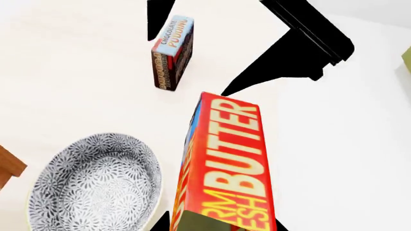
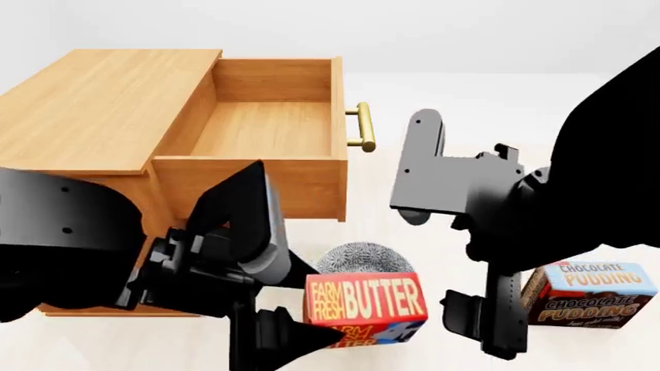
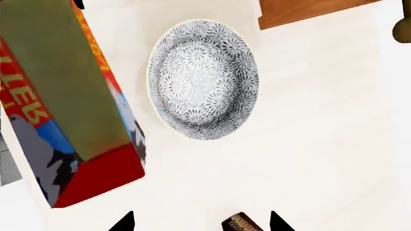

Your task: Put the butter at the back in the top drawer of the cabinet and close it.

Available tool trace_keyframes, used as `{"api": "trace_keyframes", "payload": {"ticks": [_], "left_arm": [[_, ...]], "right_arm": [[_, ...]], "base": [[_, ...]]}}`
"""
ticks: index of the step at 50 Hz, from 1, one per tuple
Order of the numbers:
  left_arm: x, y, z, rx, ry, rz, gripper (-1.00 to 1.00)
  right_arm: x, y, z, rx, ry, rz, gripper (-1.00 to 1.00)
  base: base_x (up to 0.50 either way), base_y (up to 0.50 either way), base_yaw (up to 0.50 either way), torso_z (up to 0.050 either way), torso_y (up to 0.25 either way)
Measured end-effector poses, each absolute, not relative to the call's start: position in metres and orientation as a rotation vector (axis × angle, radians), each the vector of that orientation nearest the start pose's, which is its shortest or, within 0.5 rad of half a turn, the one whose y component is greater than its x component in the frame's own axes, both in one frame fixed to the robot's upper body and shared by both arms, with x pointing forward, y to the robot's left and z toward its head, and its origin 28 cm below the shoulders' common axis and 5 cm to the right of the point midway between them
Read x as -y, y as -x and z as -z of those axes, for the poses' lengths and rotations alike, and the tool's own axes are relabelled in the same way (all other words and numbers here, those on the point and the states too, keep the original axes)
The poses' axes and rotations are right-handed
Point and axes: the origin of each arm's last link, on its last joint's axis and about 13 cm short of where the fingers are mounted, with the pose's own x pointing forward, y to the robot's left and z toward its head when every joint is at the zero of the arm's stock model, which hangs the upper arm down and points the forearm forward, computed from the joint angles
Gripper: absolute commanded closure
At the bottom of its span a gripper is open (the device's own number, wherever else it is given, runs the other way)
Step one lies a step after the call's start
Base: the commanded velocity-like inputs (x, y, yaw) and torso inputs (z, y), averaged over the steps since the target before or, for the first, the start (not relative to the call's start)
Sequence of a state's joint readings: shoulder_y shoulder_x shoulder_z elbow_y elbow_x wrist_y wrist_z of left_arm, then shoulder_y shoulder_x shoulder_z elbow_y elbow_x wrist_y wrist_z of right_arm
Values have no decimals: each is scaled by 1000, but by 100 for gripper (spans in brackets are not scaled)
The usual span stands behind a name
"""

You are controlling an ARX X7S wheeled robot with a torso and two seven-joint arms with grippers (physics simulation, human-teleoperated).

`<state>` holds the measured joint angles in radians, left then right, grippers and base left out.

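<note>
Small orange-red-yellow "FARM FRESH BUTTER" carton [image 2: 366,303] up off the floor, pinched at its lower end by the left gripper [image 2: 294,328]; lifted like that presumably to clear the patterned grey-and-white bowl [image 2: 361,259] sitting right behind it, and to get over the drawer wall; fingers closed on the carton, going by the head view and by the left wrist view, where the box fills the lower middle with dark finger tips at its base.

Right gripper [image 3: 199,222] hanging empty nearby, only two dark tips visible with a gap between, so looks spread apart and holding nothing; probably parked there to shove the drawer shut afterwards.

Light-brown wooden top drawer with brass bar handle [image 2: 270,127] already pulled out of the boxy three-drawer wooden cabinet [image 2: 98,104], empty inside; butter well short of it, down low in front.

Long axis of the carton roughly level in the head view, lettered face toward the camera, blue end toward the right arm; dark brown and blue "CHOCOLATE PUDDING" box [image 2: 588,296] standing off to the right, not involved.
</note>
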<state>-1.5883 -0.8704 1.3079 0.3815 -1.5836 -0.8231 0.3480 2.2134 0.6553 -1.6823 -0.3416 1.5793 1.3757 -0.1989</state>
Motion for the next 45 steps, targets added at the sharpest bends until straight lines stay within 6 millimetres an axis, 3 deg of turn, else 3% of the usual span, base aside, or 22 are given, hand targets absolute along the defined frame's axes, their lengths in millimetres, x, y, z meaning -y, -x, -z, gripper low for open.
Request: {"api": "trace_keyframes", "payload": {"ticks": [19,31,45], "left_arm": [[-250,-230,-285,-450,-267,1281,100],[-261,-222,-305,-366,-181,1186,100],[-260,-223,-338,-268,-110,1069,100]], "right_arm": [[146,-230,-344,-619,811,-603,-100],[158,-216,-321,-422,642,-406,-100],[159,-191,-292,-199,499,-190,-100]], "base": [[0,0,0,1,1],[0,0,0,0,1],[0,0,0,1,1]]}}
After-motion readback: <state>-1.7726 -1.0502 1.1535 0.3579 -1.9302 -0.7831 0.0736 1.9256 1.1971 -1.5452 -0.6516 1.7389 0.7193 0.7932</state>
